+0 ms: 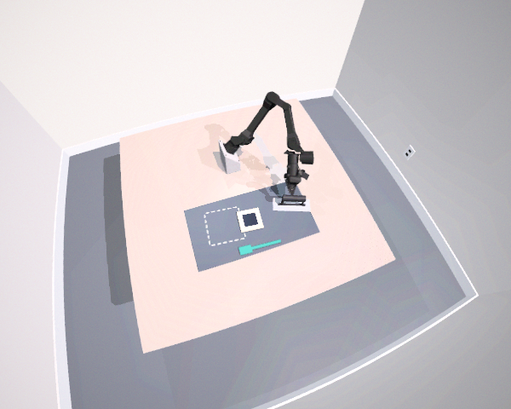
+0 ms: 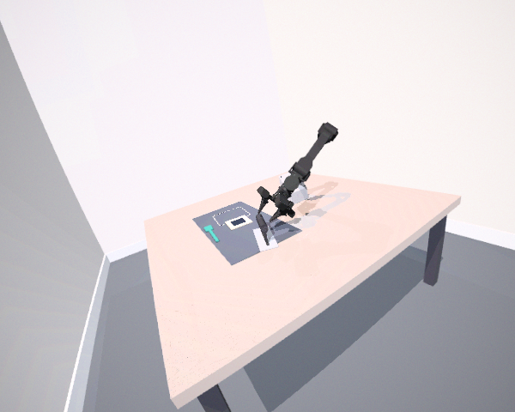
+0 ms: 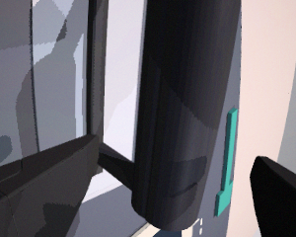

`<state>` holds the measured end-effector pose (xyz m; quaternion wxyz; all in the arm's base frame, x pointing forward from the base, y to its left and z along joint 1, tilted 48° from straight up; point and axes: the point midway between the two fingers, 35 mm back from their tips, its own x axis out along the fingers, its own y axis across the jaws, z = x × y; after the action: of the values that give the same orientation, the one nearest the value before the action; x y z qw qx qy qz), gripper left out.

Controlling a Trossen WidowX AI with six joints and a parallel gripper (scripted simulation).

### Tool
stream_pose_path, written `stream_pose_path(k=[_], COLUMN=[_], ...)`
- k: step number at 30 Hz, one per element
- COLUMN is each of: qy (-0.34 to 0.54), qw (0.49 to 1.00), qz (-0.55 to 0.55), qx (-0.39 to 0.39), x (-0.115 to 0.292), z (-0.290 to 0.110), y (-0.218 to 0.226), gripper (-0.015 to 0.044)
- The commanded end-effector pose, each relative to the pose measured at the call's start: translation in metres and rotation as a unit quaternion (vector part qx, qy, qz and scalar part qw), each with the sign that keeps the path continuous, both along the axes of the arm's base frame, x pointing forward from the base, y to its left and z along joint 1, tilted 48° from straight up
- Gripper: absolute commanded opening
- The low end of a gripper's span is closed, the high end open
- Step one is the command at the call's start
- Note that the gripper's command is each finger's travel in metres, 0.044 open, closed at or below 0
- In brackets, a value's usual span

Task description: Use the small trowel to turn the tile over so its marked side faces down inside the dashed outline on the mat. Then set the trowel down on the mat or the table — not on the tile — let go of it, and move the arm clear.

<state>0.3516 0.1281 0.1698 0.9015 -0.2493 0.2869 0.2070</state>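
Observation:
The teal trowel (image 1: 259, 246) (image 2: 211, 233) (image 3: 226, 165) lies flat on the front part of the grey mat (image 1: 290, 227) (image 2: 239, 250), with nothing touching it. The white tile (image 1: 243, 227) (image 2: 238, 221) lies with its dark marked side up, just right of the dashed outline (image 1: 208, 228) (image 2: 226, 211). My gripper (image 1: 290, 192) (image 2: 265, 216) (image 3: 176, 157) is open. It points down at the mat's back right corner, far from the trowel, over a dark cylinder (image 1: 293, 200) (image 2: 262, 227) (image 3: 187, 79) that shows between the fingers in the wrist view.
The dark cylinder rests on a white pad (image 1: 278, 205) (image 2: 269, 244) at the mat's back right corner. The arm's white base block (image 1: 229, 160) (image 2: 299, 192) stands behind the mat on the pink table (image 1: 180, 299) (image 2: 249, 310).

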Motion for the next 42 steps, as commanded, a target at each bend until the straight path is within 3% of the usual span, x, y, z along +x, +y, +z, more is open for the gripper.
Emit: stream_pose_path(k=[1, 31, 37, 42], qy=[0.002, 0.001, 0.001, 0.001], qw=[1.0, 1.0, 1.0, 1.0], qz=[0.0, 0.0, 0.0, 0.0], qx=[-0.004, -0.004, -0.004, -0.004], x=[0.005, 0.04, 0.04, 0.04], z=[-0.006, -0.036, -0.036, -0.036], y=[0.001, 0.011, 0.011, 0.011], gripper=[0.03, 0.03, 0.0142, 0.0109])
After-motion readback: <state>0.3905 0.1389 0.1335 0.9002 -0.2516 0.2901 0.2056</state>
